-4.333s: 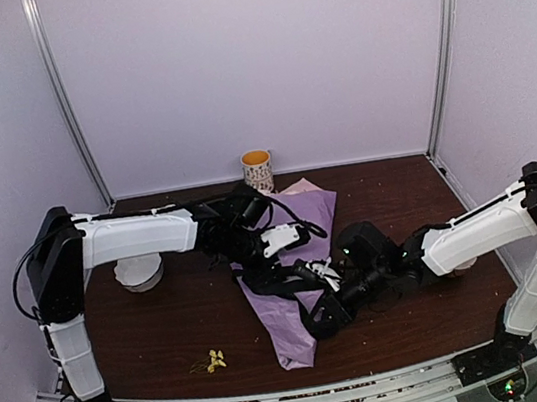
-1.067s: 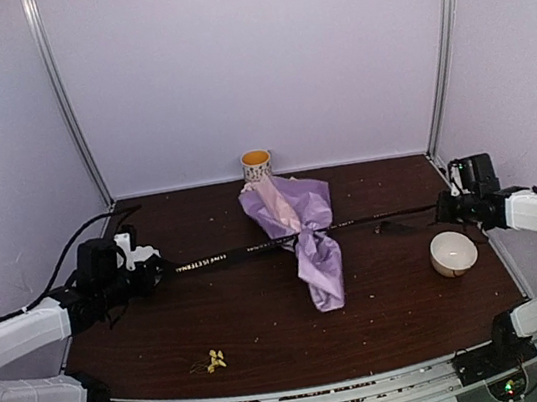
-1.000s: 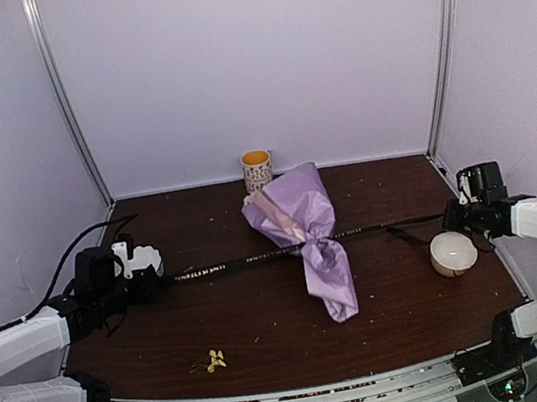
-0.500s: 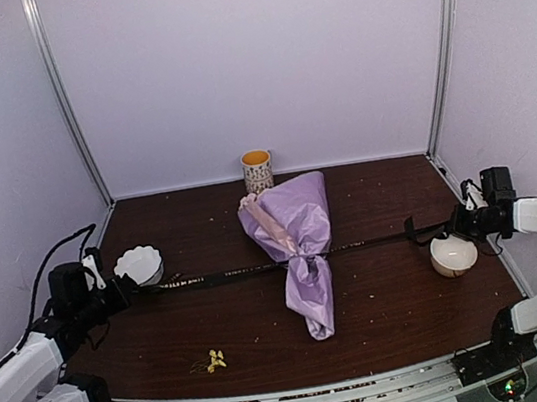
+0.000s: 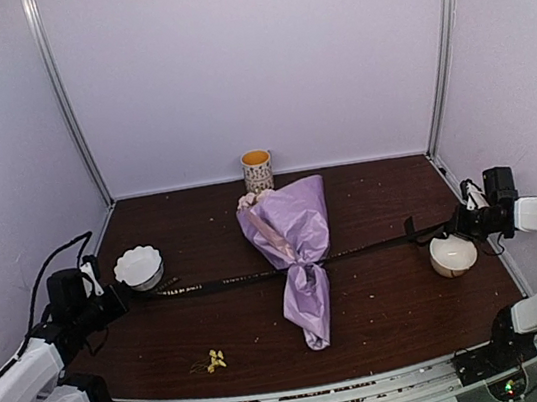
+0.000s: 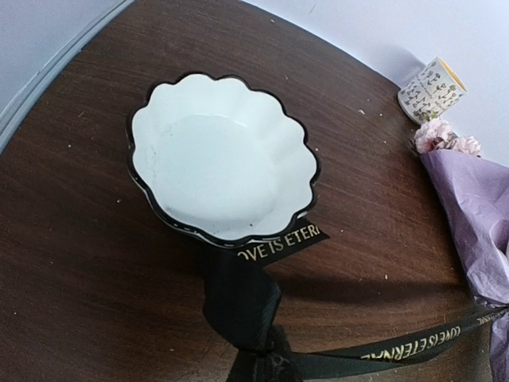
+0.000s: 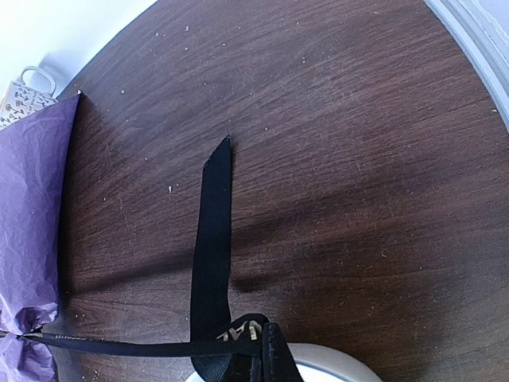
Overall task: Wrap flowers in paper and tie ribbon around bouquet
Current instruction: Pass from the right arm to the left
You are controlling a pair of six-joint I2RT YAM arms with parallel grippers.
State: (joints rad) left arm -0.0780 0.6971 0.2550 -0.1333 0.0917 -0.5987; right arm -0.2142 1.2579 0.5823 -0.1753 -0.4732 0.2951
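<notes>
The bouquet [image 5: 296, 247] lies in the middle of the table, lilac paper [image 5: 299, 219] pinched at its waist, pink flowers [image 5: 246, 201] peeking from the wide far end. The black ribbon [image 5: 225, 282] runs taut across the table through that waist. At the far left my left gripper [image 5: 112, 303] is shut on one ribbon end [image 6: 254, 306]. My right gripper [image 5: 459, 224] at the far right is shut on the other end [image 7: 211, 263]. The left wrist view shows the flowers [image 6: 445, 137] and paper [image 6: 477, 207]. In the right wrist view the paper [image 7: 32, 207] is at the left edge.
A scalloped white bowl [image 5: 139, 267] sits beside the left gripper, large in the left wrist view [image 6: 223, 155]. A round white bowl [image 5: 453, 254] lies under the right gripper. A patterned mug [image 5: 258, 170] stands at the back. Loose yellow blossoms [image 5: 214, 360] lie near the front edge.
Both grippers have drawn further apart toward the table's sides, pulling the ribbon tighter. The bouquet's narrow tail still points to the front and the paper is now gathered into a cone.
</notes>
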